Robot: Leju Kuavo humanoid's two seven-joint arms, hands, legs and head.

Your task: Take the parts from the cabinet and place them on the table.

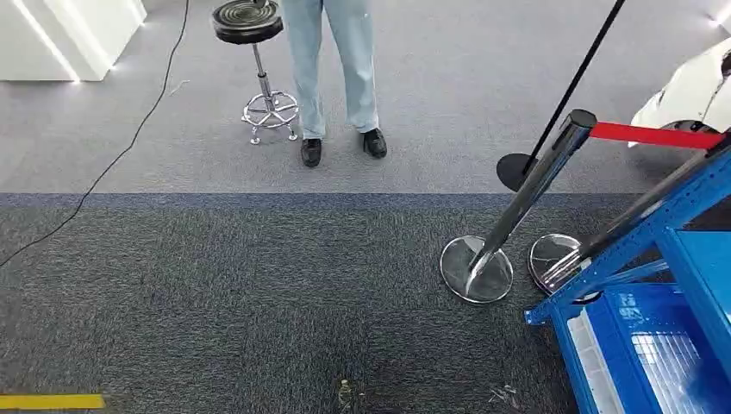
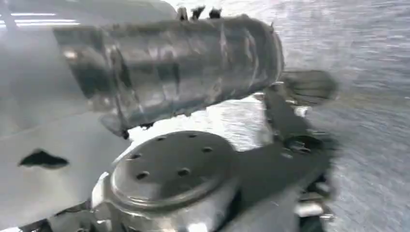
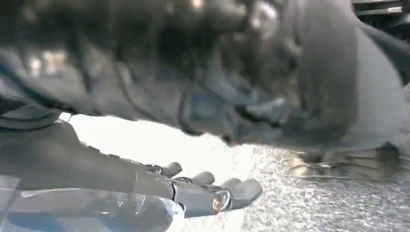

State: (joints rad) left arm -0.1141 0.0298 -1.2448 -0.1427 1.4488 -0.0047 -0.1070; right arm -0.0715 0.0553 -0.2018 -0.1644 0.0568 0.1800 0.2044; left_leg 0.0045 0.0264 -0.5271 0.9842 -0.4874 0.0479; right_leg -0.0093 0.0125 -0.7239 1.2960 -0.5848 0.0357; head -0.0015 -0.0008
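Blue cabinet (image 1: 681,259) at right edge, clear-lidded bin (image 1: 664,362) of parts on low shelf. Right hand (image 3: 203,191) empty, fingers stretched out; left hand's state impossible to tell. Approach step, judging so: turn toward cabinet, then reach.

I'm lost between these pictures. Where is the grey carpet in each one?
Head view: the carpet covers most of the picture, under the chrome post.
Left wrist view: blurred carpet behind the ribbed cover.
Right wrist view: carpet beyond the right hand.
Shared landmark: its speckled grey weave.
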